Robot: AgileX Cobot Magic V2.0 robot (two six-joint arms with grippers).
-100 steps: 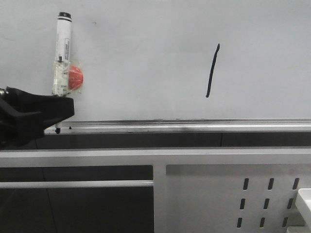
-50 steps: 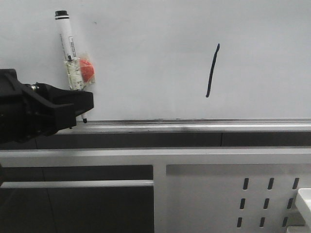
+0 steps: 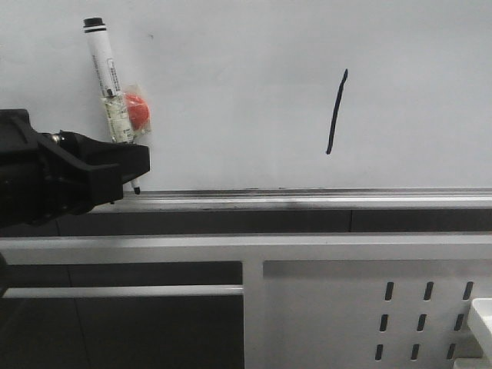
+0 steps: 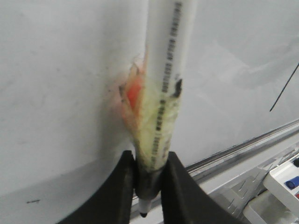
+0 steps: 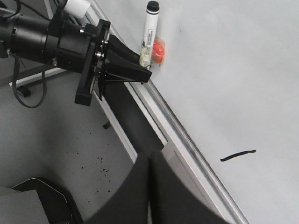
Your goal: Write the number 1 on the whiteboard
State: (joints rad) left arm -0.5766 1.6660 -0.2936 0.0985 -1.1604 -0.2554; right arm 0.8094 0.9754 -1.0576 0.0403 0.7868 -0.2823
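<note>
The left gripper point(image 4: 148, 186) is clamped on the white marker point(image 4: 166, 79), a grip both wrist views show plainly; the front view hides the fingers behind the black gripper body. The right gripper point(image 5: 149, 186) shows its fingers pressed together, holding nothing. The number 1 point(image 3: 336, 112) stands on the whiteboard point(image 3: 246, 46), well right of the marker, above the silver ledge point(image 3: 307, 198).

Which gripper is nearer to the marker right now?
Left. The left gripper is shut on the marker, gripping its lower end just above the whiteboard ledge. The right gripper is shut, empty, back from the board, well away from the marker.
</note>
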